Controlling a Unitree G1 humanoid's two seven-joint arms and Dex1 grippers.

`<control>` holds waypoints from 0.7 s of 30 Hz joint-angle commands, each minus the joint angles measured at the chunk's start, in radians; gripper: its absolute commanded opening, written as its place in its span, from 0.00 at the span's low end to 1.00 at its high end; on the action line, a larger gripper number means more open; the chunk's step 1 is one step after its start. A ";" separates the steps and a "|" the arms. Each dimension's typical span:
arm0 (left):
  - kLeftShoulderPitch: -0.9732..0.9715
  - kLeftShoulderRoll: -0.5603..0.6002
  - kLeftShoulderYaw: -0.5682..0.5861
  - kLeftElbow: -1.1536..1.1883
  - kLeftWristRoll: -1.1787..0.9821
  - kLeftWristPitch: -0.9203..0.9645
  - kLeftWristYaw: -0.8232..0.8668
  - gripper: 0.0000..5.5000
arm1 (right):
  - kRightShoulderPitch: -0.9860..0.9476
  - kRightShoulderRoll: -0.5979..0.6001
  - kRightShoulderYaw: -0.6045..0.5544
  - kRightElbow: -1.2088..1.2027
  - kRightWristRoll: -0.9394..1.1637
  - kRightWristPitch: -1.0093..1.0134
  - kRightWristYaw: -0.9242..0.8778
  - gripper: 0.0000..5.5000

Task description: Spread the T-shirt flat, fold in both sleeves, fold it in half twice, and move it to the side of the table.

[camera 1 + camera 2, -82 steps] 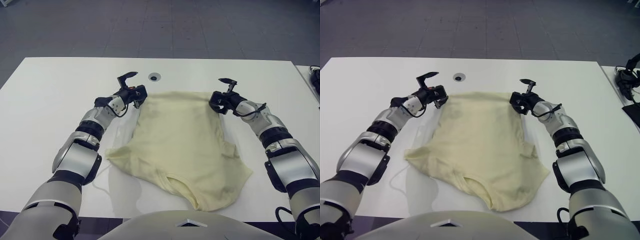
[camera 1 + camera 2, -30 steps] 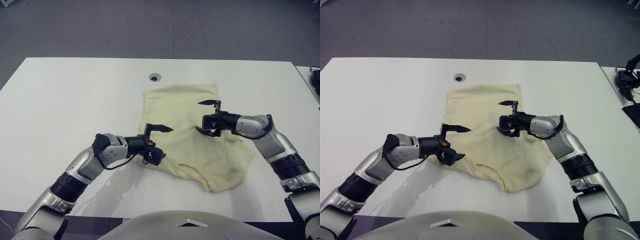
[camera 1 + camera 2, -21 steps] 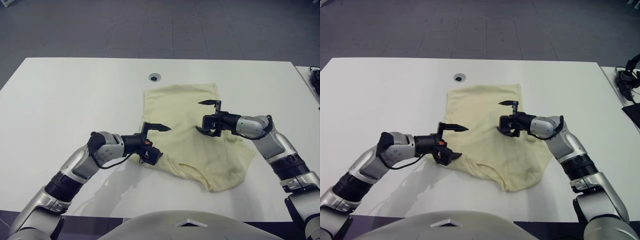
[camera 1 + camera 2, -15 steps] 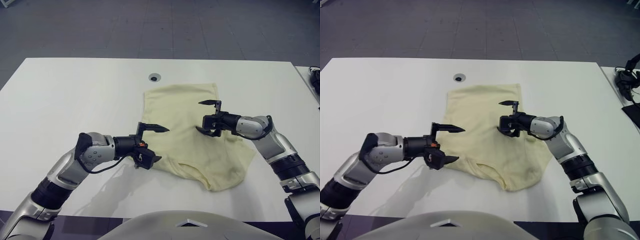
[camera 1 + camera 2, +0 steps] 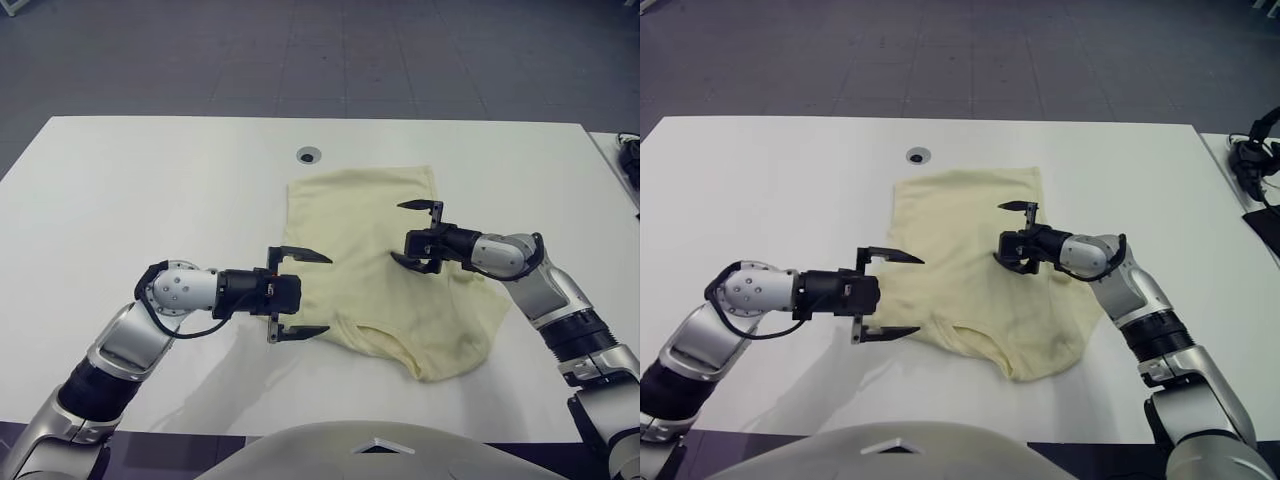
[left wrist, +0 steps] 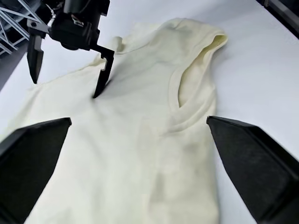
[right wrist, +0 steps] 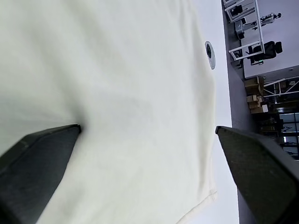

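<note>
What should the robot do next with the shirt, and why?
Probably the left hand, open over the shirt, should go pinch the sleeve on its side. The left hand is open, holding nothing.

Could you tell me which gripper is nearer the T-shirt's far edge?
Right. The right gripper is over the middle of the T-shirt; the left gripper sits by its near left corner, farthest from the far edge.
</note>
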 commanded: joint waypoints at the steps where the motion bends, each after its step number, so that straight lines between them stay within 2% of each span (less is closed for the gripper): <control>1: -0.039 -0.025 -0.039 0.035 0.020 0.021 -0.019 0.91 | 0.061 0.006 0.049 0.056 -0.049 0.027 0.033 0.98; 21: -0.068 -0.093 -0.141 0.138 0.139 -0.026 -0.018 0.27 | 0.074 0.007 0.057 0.055 -0.060 0.016 0.019 0.98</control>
